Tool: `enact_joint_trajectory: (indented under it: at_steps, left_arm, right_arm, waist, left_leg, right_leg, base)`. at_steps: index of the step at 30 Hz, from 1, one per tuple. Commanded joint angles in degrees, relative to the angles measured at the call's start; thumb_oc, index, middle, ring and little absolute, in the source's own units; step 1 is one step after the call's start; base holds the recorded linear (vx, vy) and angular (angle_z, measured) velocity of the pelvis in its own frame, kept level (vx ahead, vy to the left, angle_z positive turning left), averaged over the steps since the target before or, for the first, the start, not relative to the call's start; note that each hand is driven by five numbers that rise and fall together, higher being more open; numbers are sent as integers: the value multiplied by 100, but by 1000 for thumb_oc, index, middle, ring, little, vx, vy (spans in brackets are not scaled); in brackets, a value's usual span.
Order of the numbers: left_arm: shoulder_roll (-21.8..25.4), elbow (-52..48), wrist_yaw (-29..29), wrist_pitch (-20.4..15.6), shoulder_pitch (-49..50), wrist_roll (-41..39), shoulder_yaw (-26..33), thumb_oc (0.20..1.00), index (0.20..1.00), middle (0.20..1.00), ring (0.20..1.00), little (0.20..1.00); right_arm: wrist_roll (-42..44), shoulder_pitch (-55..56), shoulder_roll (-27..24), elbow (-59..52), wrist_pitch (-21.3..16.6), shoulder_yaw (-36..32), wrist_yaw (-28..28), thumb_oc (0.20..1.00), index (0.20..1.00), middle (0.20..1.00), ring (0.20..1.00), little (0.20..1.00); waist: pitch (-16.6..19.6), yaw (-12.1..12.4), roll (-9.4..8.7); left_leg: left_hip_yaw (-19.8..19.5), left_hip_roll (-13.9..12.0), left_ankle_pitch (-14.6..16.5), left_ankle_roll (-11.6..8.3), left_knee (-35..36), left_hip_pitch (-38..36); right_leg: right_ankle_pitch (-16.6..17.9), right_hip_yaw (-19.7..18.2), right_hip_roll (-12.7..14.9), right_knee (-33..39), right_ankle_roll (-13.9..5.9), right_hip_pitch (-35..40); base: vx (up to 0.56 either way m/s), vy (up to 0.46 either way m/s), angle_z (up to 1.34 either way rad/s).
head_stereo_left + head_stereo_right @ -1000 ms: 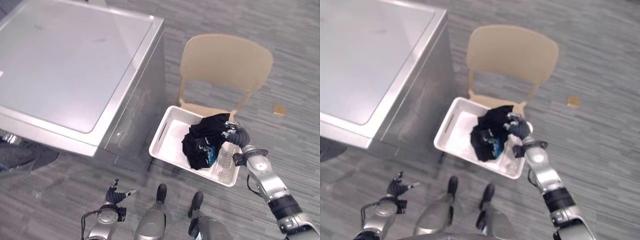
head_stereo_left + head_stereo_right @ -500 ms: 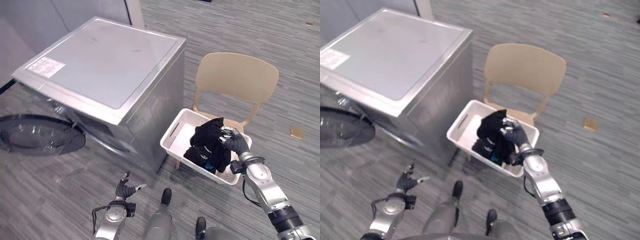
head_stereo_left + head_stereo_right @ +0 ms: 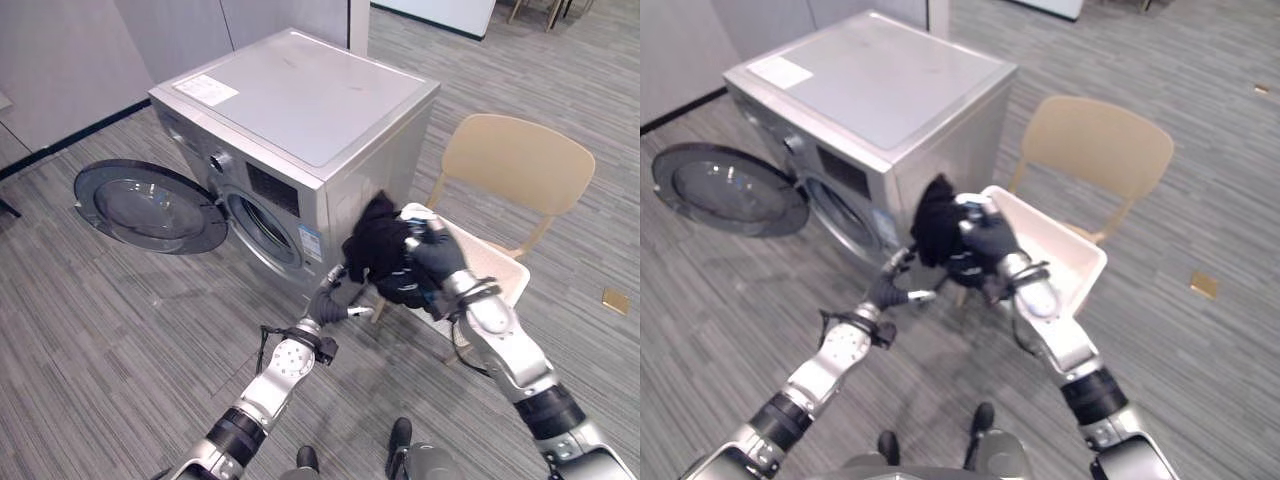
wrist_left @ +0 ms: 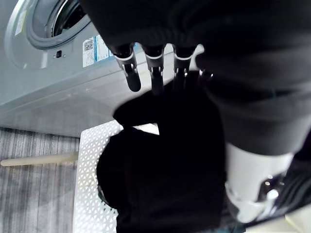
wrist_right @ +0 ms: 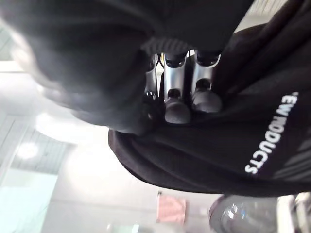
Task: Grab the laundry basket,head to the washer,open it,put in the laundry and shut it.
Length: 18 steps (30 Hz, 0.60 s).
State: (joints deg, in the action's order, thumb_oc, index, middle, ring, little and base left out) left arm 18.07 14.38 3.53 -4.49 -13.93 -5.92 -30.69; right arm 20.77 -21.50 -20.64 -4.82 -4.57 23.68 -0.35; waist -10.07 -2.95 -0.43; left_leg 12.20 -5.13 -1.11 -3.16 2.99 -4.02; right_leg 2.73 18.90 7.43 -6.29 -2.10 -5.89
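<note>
Above basket [image 3: 497, 268], right hand [image 3: 436, 257] gripping garment [image 3: 378, 245]

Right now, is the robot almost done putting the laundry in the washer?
About halfway. The washer door already hangs open, and the basket sits on the chair beside it. The right hand is shut on the black laundry, lifted out of the basket; the left hand reaches up beneath it. Left to do: put the laundry in the drum and shut the door.

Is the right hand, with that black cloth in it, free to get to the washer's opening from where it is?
Probably yes. The door is swung wide open, so the drum opening is uncovered. The right hand holds the black cloth near the washer's front corner; the left hand sits below, not between them.
</note>
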Motion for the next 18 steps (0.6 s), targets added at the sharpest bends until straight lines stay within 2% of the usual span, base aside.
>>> enact_joint_trajectory:
  at_steps: [1,5,6,7,9,10,11,12,13,18]
  left_arm:
    - [-53,54,148,-238,-536,238,-77,1000,1000,1000,1000,1000]
    - [-304,499,303,-217,-1205,156,-359,1000,1000,1000,1000,1000]
    - [-334,552,360,-217,-1287,160,-367,567,567,567,567,567]
    - [-352,593,431,-227,-1357,163,-364,200,200,200,200,200]
    - [-390,599,573,-250,-1375,134,-295,200,200,200,200,200]
    - [-389,582,599,-254,-1332,111,-243,200,200,200,200,200]
    - [-340,507,640,-267,-1172,21,-105,200,200,200,200,200]
    - [-339,503,639,-265,-1165,21,-105,200,200,200,200,200]
    - [-305,461,654,-263,-1085,2,-37,200,200,200,200,200]
    - [-106,331,555,-256,-488,-73,364,200,200,200,200,200]
  right_arm:
    - [671,-827,524,-288,-464,101,88,200,200,200,200,200]
    - [1133,-1118,907,-237,-429,579,197,200,200,200,200,200]
    - [1183,-1109,950,-240,-430,659,231,200,200,200,200,200]
    - [1233,-1081,977,-239,-426,727,264,200,200,200,200,200]
    - [1335,-914,1031,-209,-370,898,365,203,203,203,203,203]
    - [1371,-807,1034,-210,-330,956,418,329,329,329,329,329]
    - [1474,-511,985,-150,-250,1022,520,931,931,931,931,931]
    - [1474,-506,984,-153,-249,1024,520,931,931,931,931,931]
    - [1477,-357,966,-100,-209,1033,557,1000,1000,1000,1000,1000]
    - [1111,133,700,35,-117,825,609,1000,1000,1000,1000,1000]
  waist:
    - [476,55,-154]
    - [601,18,-196]
    - [610,15,-201]
    - [611,12,-203]
    - [617,12,-197]
    - [617,11,-199]
    - [615,11,-187]
    - [618,11,-186]
    - [616,13,-181]
    - [621,18,-148]
  left_leg:
    - [-124,4,108,-112,201,218]
    - [-33,49,148,-64,201,156]
    - [-27,55,151,-60,201,140]
    - [-23,64,150,-57,201,131]
    - [-3,74,153,-47,201,108]
    - [11,78,156,-43,201,96]
    - [37,84,159,-40,201,74]
    - [38,84,160,-40,201,73]
    - [48,83,159,-42,201,67]
    - [59,83,142,-41,201,63]
  right_leg:
    - [-803,-178,-216,323,-355,655]
    - [-722,-257,-154,360,-420,708]
    - [-715,-260,-139,360,-430,723]
    - [-708,-264,-131,359,-438,733]
    - [-684,-276,-106,365,-449,759]
    - [-676,-277,-100,376,-453,769]
    - [-646,-285,-89,412,-463,796]
    - [-644,-285,-89,415,-463,798]
    - [-630,-308,-88,442,-469,809]
    - [-572,-347,-86,542,-488,857]
  base:
    - [-29,69,8]
    - [-16,57,-11]
    - [-7,26,-11]
    - [-3,12,-6]
    - [0,0,0]
    - [-13,11,-5]
    - [-7,1,-4]
    - [-6,1,-5]
    - [-6,3,-5]
    - [-10,-4,-11]
